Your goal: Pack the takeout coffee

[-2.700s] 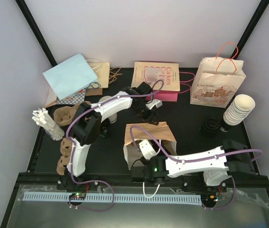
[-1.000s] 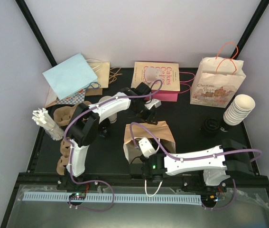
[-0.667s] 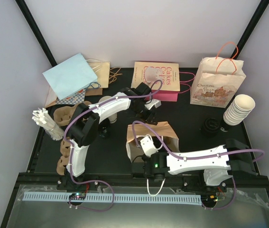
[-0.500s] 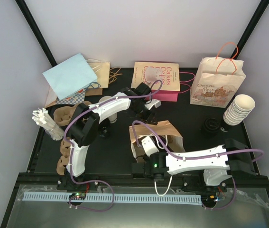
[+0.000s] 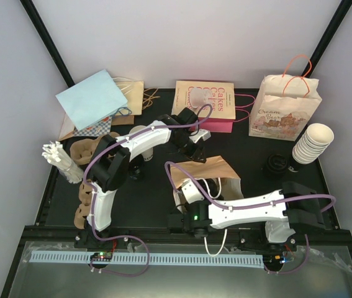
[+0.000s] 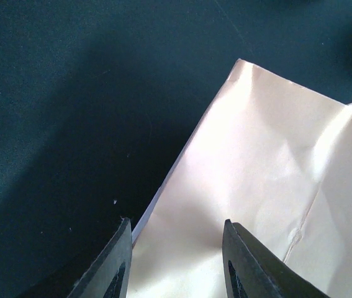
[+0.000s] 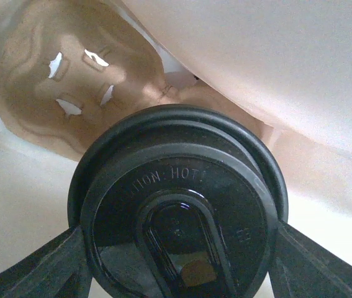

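R gripper (image 7: 182, 264) is down inside the brown paper bag (image 5: 218, 169), mid-table (image 5: 139, 194). Its fingers (image 7: 45, 267) sit tight against either side of the takeout coffee (image 7: 179, 158). From the wrist cam I see only the black lid (image 7: 231, 205) w/ "HOT" lettering; cup body is hidden under it. A pulp carrier (image 7: 45, 93) lies just behind the lid, in the same bag. L gripper (image 6: 176, 264) hangs over the bag's far edge, fingers spread, nothing held. Can't tell if it touches the paper.
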Robot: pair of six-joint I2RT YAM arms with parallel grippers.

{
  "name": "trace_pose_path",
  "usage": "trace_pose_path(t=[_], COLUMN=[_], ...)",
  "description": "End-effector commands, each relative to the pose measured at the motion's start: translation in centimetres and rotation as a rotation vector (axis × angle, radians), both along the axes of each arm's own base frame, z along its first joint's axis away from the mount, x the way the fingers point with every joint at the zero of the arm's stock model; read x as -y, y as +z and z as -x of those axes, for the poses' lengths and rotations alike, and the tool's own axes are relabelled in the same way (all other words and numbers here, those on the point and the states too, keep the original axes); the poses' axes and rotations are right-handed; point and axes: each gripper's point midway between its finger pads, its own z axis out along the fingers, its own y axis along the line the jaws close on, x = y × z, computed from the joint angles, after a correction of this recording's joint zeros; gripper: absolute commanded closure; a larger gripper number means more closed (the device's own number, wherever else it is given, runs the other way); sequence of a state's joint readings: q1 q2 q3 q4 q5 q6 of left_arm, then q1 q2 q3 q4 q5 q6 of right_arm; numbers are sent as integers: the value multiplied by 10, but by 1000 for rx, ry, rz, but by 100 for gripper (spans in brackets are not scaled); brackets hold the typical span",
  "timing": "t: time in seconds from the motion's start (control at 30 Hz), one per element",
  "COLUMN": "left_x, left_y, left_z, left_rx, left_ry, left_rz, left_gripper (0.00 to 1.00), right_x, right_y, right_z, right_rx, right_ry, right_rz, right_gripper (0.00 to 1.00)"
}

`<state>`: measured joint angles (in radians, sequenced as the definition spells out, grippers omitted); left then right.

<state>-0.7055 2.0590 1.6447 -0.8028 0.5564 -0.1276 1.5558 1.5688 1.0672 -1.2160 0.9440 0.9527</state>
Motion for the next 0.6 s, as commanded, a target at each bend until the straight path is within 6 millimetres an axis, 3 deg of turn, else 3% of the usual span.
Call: trace_pose_path(t=[0.0, 0.2, 0.33, 0.57], left_x=[-4, -4, -4, -5], left_y=[9, 9, 9, 14], left_z=[18, 18, 17, 16], left_rx=[-51, -53, -52, -40], left_ry=[-14, -12, -9, 3], left_rz=[-12, -11, -14, -12], left_gripper=[58, 58, 58, 58], right_x=[-6, -5, -14, -28], right_y=[10, 26, 25, 24], right_z=[-7, 2, 11, 17], right_rx=[14, 48, 63, 18], right_ry=[15, 16, 24, 71], right_rz=[-76, -55, -26, -126], right_gripper=[58, 58, 58, 58])
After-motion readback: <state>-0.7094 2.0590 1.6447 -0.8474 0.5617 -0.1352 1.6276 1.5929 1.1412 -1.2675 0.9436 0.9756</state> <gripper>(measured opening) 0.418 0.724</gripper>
